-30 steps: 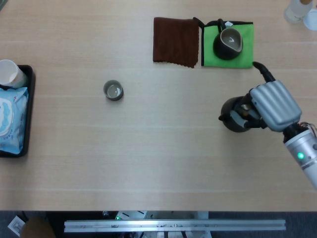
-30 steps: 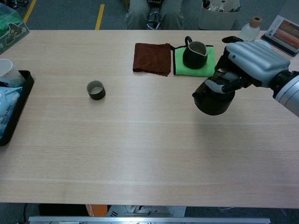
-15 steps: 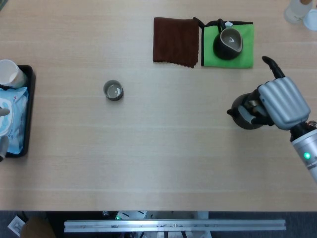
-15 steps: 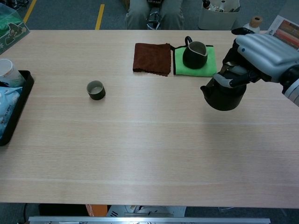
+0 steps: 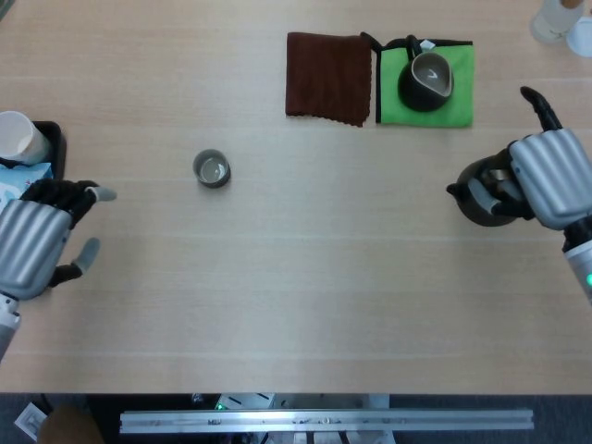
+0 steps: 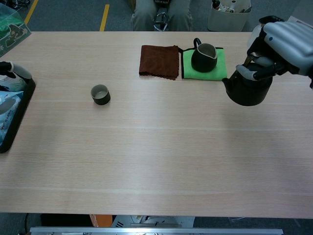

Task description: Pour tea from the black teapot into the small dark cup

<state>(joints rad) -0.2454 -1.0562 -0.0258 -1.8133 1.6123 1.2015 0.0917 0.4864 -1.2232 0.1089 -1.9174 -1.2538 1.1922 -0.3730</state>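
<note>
Right hand (image 5: 546, 176) grasping the black teapot (image 5: 483, 192) at the right edge of the frame, spout toward the left. Small dark cup (image 5: 212, 168) left of centre on the table (image 5: 305, 268), well apart from the teapot. Left hand (image 5: 37, 242) at lower left, released, holding nothing.

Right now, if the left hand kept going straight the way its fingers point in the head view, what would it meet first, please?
The left hand points right across the table. The small dark cup is the first thing in that path, though height is unclear.
</note>
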